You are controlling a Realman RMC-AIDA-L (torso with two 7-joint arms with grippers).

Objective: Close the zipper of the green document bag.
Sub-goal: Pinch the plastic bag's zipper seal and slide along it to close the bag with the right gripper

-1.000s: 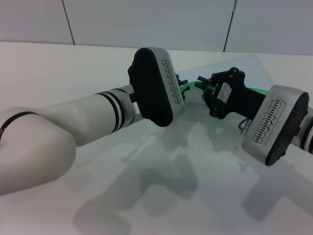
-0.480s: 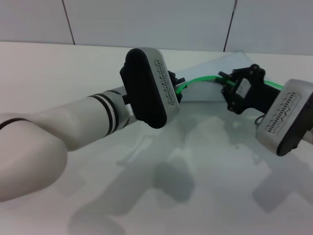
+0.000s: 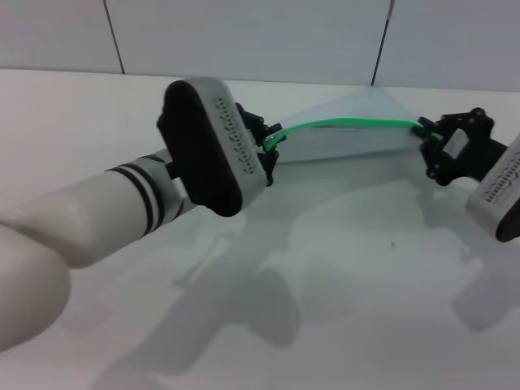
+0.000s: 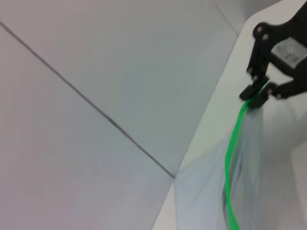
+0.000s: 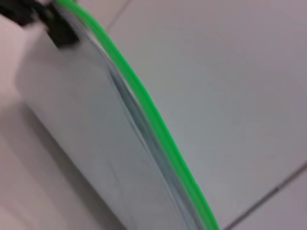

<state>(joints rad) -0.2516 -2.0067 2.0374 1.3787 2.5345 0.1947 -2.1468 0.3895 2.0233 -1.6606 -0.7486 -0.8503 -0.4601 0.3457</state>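
The green document bag (image 3: 357,145) is a pale translucent pouch held up off the table between my two grippers. Its zipper (image 3: 349,124) runs along the top edge as a bright green strip. My left gripper (image 3: 270,148) is shut on the bag's left end, where the strip starts. At the strip's right end my right gripper (image 3: 428,140) is shut on the zipper. The left wrist view shows the zipper (image 4: 231,158) running up to the right gripper (image 4: 256,92). The right wrist view shows the zipper (image 5: 144,103) along the bag (image 5: 91,120), with the left gripper (image 5: 55,21) at its far end.
The white table (image 3: 366,276) spreads in front of and under the bag. A grey panelled wall (image 3: 244,32) stands right behind it. My thick left forearm (image 3: 97,219) crosses the left part of the head view.
My right gripper has slid right along the zipper, and my left gripper has drawn left. The green strip between them is now much longer and straighter.
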